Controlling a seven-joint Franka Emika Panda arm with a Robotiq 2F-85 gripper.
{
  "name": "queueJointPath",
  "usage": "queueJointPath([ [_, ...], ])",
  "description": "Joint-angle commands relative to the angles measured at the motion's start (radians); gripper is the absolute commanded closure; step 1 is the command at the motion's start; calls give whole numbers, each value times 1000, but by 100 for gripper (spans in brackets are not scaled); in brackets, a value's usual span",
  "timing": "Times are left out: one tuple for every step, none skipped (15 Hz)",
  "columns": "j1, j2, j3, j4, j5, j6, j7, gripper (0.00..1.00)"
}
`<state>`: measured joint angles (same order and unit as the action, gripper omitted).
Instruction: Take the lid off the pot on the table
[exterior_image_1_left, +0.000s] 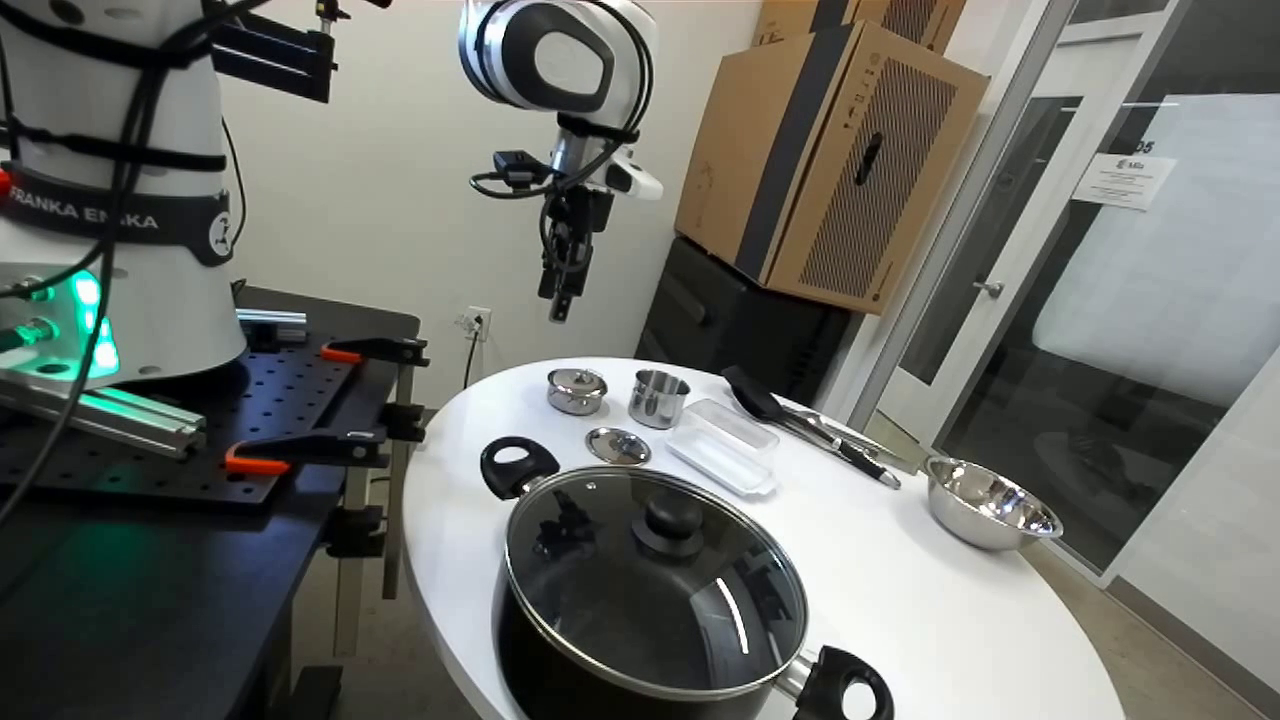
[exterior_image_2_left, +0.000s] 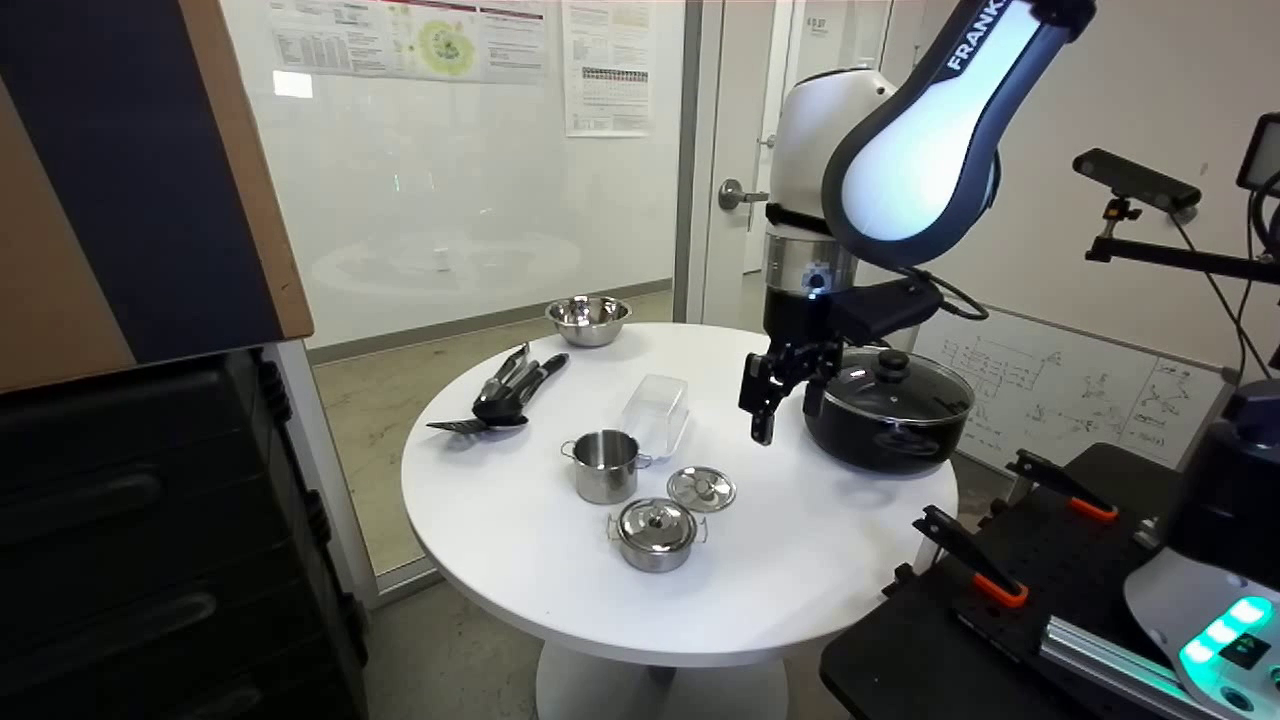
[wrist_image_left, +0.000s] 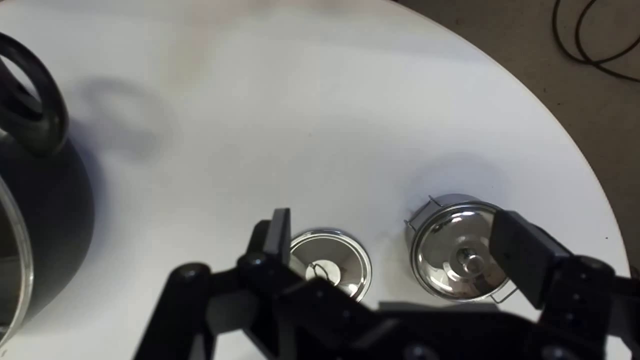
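The round white table (exterior_image_1_left: 920, 620) carries two lidded pots. The large black pot (exterior_image_2_left: 885, 440) has a glass lid (exterior_image_1_left: 620, 610) with a black knob on it. The small steel pot (exterior_image_1_left: 577, 398) has a shiny steel lid (exterior_image_2_left: 656, 522) seated on it. In the wrist view this steel lid (wrist_image_left: 457, 255) shows partly behind one finger. My gripper (wrist_image_left: 395, 225) is open and empty. In both exterior views the gripper (exterior_image_1_left: 562, 300) hangs above the table, touching nothing. In an exterior view the gripper (exterior_image_2_left: 788, 418) appears beside the large pot.
A loose steel lid (exterior_image_2_left: 702, 489) lies by the small pot. A lidless steel pot (exterior_image_2_left: 606, 470), a clear plastic container (exterior_image_1_left: 725, 445), black utensils (exterior_image_1_left: 800, 425) and a steel bowl (exterior_image_1_left: 990, 505) stand farther off. The black workbench (exterior_image_1_left: 150, 600) with clamps adjoins the table.
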<state>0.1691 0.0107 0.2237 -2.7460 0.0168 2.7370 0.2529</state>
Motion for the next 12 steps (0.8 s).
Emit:
queueJointPath([
  [33,117,3,64,3,77,22,0],
  [40,142,-1,80,-4,106,28,0],
  [50,165,-10,94,-22,135,42,0],
  [61,192,-17,115,-35,161,47,0],
  [73,219,-27,137,-47,180,53,0],
  [89,249,-42,164,-63,191,65,0],
  [104,281,-56,190,-72,200,67,0],
  [122,322,-73,224,-83,200,71,0],
  [142,357,-90,255,-92,198,74,0],
  [166,400,-111,291,-104,199,81,0],
  [179,438,-118,326,-97,193,75,0],
  [195,472,-128,358,-91,189,74,0],
])
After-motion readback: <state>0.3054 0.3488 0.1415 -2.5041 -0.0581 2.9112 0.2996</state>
